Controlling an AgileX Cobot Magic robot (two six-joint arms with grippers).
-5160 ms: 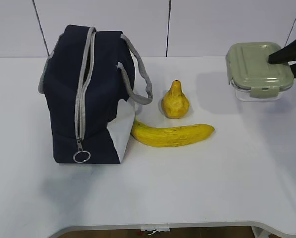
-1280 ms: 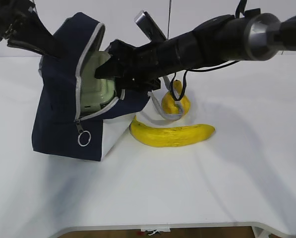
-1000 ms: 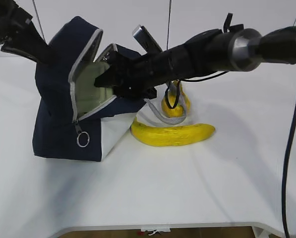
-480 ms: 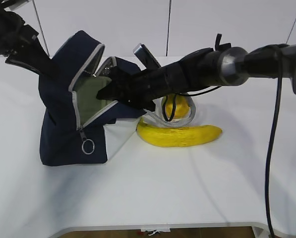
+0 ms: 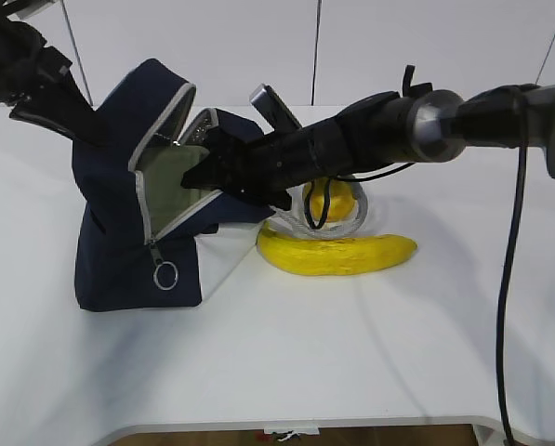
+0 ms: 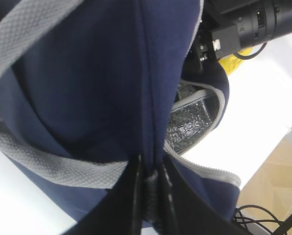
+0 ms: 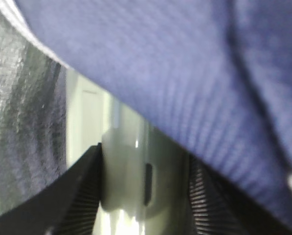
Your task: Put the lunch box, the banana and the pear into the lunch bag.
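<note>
Exterior view shows the lunch bag (image 5: 138, 228) tipped back on the white table (image 5: 286, 362), its navy body leaning away from the right gripper (image 5: 203, 172), whose arm reaches across from the right into the unzipped mouth. Just beyond that gripper's tips, inside the opening, sits the pale sage-green lid of the lunch box (image 5: 165, 177), framed by the grey zipper tape; a ring pull (image 5: 166, 275) hangs below the opening against the navy front. In the right wrist view the two ribbed black fingers (image 7: 82, 191) stand on either side of the lunch box (image 7: 131, 171), closed against its rounded greenish edge, with silver lining to one side and navy cloth (image 7: 194, 73) overhead.

Behind the right gripper, under its forearm, the yellow pear (image 5: 333, 200) stands on the table with a grey webbing handle looped around it. Beside the pear lies the banana (image 5: 337, 253), long, gently curved and yellow, clear of the bag.

The left gripper (image 6: 148, 188), at the bag's upper far side, is pinched shut on a fold of the lunch bag (image 6: 101, 88), just below a grey handle strap (image 6: 48, 164), lifting that side
</note>
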